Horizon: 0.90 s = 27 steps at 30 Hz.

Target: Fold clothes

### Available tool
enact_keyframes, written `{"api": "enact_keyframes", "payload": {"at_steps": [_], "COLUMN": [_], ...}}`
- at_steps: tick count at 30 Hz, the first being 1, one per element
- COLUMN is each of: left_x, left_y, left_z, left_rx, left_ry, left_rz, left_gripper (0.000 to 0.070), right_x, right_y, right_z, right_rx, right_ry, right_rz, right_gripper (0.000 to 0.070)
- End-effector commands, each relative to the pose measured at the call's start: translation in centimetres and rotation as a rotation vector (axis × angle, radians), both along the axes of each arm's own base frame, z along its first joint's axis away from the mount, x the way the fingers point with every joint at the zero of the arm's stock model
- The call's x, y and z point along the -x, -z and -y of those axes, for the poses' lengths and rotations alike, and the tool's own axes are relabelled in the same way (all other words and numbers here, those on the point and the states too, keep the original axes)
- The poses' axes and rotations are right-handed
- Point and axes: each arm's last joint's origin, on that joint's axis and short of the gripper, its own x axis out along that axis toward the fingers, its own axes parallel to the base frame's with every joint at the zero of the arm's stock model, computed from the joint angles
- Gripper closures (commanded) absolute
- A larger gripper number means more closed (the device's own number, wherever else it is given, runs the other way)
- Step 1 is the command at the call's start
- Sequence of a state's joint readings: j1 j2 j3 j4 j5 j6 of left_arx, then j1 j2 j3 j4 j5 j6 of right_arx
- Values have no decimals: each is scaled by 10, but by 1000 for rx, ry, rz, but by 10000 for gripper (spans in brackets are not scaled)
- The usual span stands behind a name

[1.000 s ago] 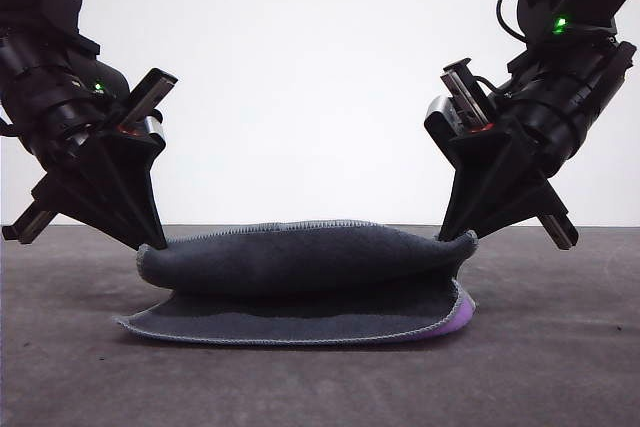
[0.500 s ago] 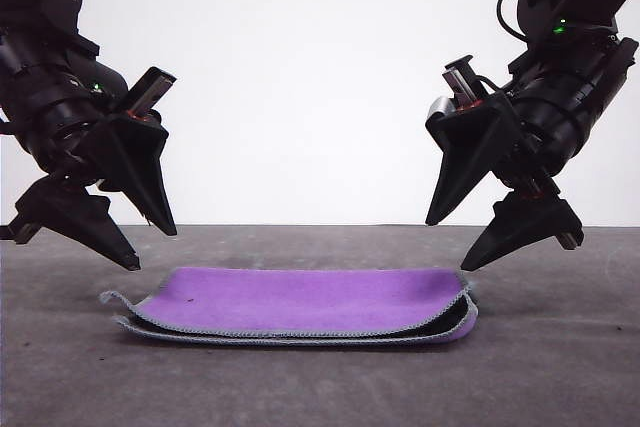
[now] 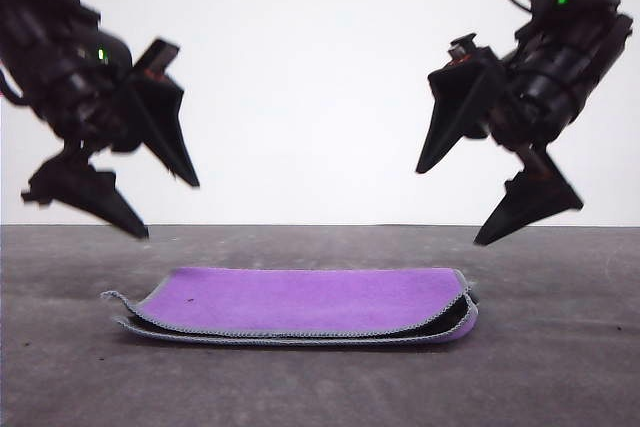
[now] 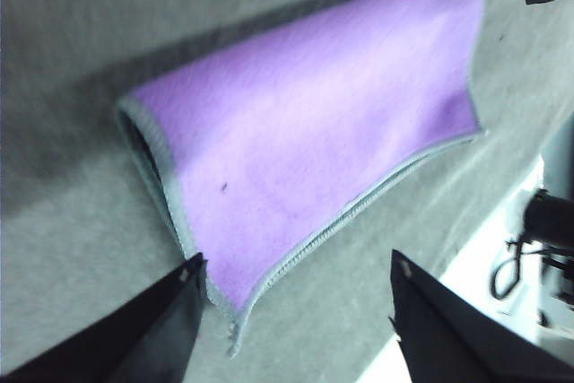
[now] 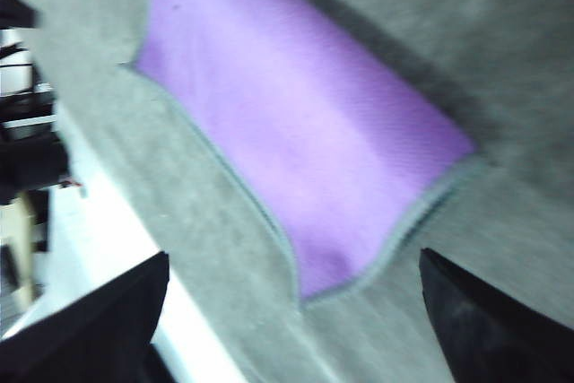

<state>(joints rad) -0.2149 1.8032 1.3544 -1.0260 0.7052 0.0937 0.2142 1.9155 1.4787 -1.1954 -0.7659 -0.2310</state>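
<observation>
L gripper (image 3: 140,209) and R gripper (image 3: 455,202) both hang above the table (image 3: 560,347) w/ jaws spread wide, holding nothing. Cloth (image 3: 300,302) lies flat below and between them, folded in half, purple face up, long axis running L–R across the front view. Each gripper sits over its own short end, about equally near; next both probably draw back up and away, leaving the cloth as it is.
</observation>
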Motion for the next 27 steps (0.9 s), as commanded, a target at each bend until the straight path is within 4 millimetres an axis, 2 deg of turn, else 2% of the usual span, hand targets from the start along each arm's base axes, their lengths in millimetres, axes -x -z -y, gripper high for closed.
{"api": "enact_keyframes", "payload": {"at_steps": [1,5,8,12,14,18,22,24,27], "left_x": [-3,3,9,16,18,19,18,18,18], "left_y": [-16,-39,-52,-66,-71,-74,-73,-74,-74], "left_z": [-2,-13,-24,-37,-42,-47,-48,-48,-48], "left_rx": [-21,-135,-237,-282,-280,-280,-280,-280,-280], "left_ry": [5,-36,-83,-131,-151,-175,-177,-177,-177], "left_rz": [79,183,243,289,305,308,309,310,312], "left_gripper": [297,296,297,297,297,297,297,297,297], "right_x": [0,15,32,56,69,97,123,132,137], "right_y": [-17,-41,-64,-94,-107,-124,-121,-112,-87], "right_z": [1,10,19,31,38,44,48,49,48], "right_rx": [39,224,411,624,658,597,565,519,415], "right_ry": [-3,37,77,173,210,246,271,293,338], "right_rz": [66,110,155,232,251,280,339,379,435], "right_gripper": [130,130,130,130,130,130,130,130,130]}}
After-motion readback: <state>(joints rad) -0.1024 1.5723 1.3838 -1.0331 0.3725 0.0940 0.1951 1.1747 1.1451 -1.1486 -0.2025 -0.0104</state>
